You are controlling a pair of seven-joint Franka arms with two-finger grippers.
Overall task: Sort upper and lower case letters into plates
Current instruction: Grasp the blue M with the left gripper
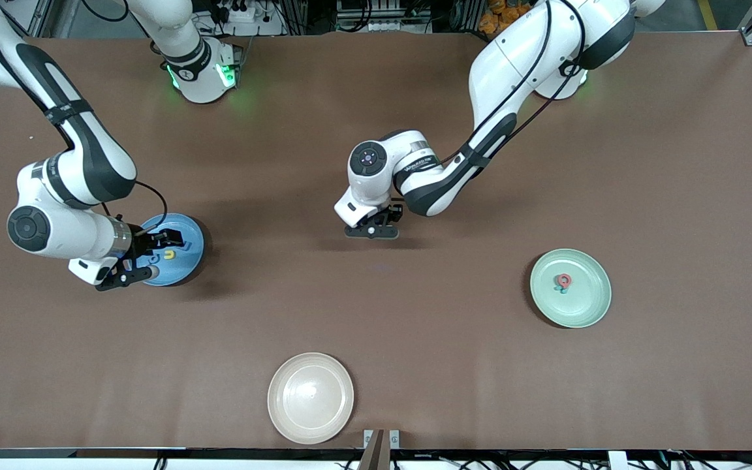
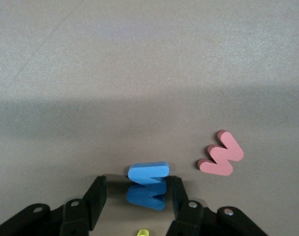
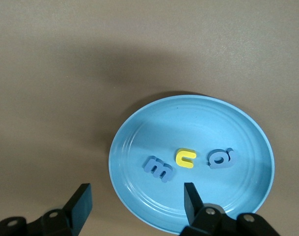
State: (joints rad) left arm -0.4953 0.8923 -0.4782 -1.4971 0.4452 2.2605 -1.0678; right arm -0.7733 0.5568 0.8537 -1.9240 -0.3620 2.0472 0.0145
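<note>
At mid-table, the left gripper [image 1: 372, 230] sits low on the brown table [image 1: 415, 339], jaws part-open w/ a blue letter [image 2: 148, 184] between the fingers [image 2: 177, 194]. That letter looks like a zigzag W or M lying flat; one finger seems to touch it, the other has a gap, so no firm grip yet. Judgement: the step in hand is the pick of this blue piece. Next move calls for squeezing in evenly across its thin faces, then a lift & carry to whichever plate fits its case; the case can't be read for sure from here.

Its long axis runs roughly across the jaw gap, flat face up toward the wrist cam. A pink W [image 2: 221, 154] lies flat just beside it, apart from the fingers, long axis slanted. A yellow bit [image 2: 144, 232] peeks in by the gripper base; too little shows to name it.

The right gripper [image 1: 144, 258] hangs over the blue plate [image 3: 139, 142], toward the right arm's end, jaws wide & empty; it looks to be waiting. In that plate: a blue m [image 3: 159, 167], a yellow letter [image 3: 185, 157] & a blue a-like one [image 3: 221, 158]. The pale green plate [image 1: 595, 307], toward the left arm's end, holds a red letter [image 1: 564, 281] w/ a teal one [image 1: 560, 288] touching it. The cream plate [image 1: 284, 405], nearest the front cam, isn't part of the sort.
</note>
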